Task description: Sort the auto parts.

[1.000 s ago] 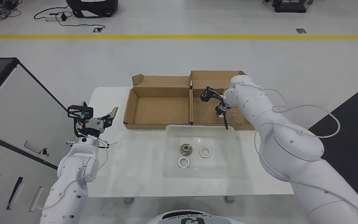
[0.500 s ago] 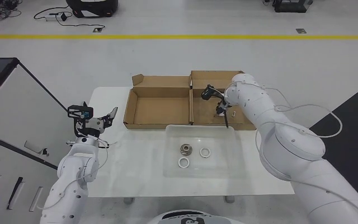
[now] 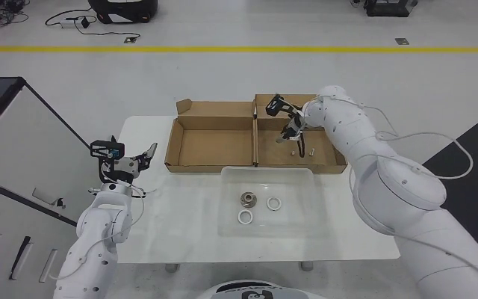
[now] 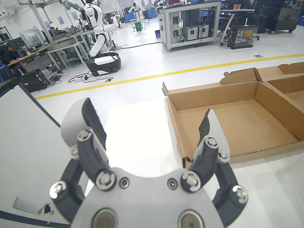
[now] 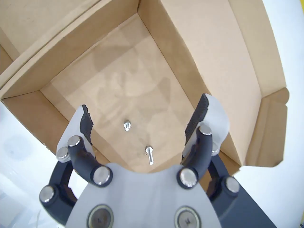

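My right gripper (image 3: 293,142) hangs open over the right cardboard box (image 3: 328,161) with nothing between its fingers. In the right wrist view the right gripper (image 5: 144,105) looks down at two small silver bolts, one (image 5: 127,125) and the other (image 5: 149,154), lying apart on the box floor (image 5: 133,77). A clear tray (image 3: 299,217) in front of the boxes holds a dark metal hub (image 3: 247,199) and two white rings (image 3: 275,202) (image 3: 245,217). My left gripper (image 3: 146,155) (image 4: 147,107) is open and holds nothing, over the table's left edge.
The left cardboard box (image 3: 213,148) (image 4: 237,124) has nothing in it and stands against the right one. Both boxes have raised flaps along their far side. White tabletop (image 3: 179,209) lies bare between the tray and the left arm.
My right gripper has lifted and drawn toward the far side of the right box. A second bolt now shows on the box floor where the fingers were. The left arm has not moved.
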`<act>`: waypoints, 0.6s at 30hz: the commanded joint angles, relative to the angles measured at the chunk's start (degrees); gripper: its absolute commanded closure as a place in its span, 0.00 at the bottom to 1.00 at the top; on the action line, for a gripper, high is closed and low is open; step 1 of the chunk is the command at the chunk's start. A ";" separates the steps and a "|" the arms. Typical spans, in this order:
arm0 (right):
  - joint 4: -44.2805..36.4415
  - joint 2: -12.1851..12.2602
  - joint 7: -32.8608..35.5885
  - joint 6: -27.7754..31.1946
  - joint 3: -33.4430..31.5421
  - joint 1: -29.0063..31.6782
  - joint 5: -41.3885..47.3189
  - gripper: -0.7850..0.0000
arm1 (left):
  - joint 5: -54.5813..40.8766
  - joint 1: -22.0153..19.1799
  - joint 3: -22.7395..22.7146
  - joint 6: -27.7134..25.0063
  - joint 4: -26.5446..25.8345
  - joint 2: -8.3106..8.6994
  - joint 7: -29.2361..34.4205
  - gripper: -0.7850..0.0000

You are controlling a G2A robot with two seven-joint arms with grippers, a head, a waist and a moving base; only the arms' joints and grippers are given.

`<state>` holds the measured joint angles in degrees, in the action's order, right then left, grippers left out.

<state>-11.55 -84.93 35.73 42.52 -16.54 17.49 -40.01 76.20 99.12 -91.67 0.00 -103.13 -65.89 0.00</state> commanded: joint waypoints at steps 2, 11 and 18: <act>-0.52 0.68 -2.27 1.01 -0.73 -0.31 0.37 0.00 | 0.00 0.00 0.00 0.00 0.00 0.00 0.00 0.00; -4.69 3.44 -6.32 3.74 -3.63 -0.96 2.43 0.00 | 0.00 0.00 0.00 0.00 0.00 0.00 0.00 0.00; -11.82 7.03 -6.79 3.95 -6.70 -0.08 3.89 0.00 | 0.00 0.00 0.00 0.00 0.00 0.00 0.00 0.00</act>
<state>-22.07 -78.51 28.84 46.66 -22.68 17.19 -36.43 76.20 99.12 -91.67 0.00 -103.13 -65.89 0.00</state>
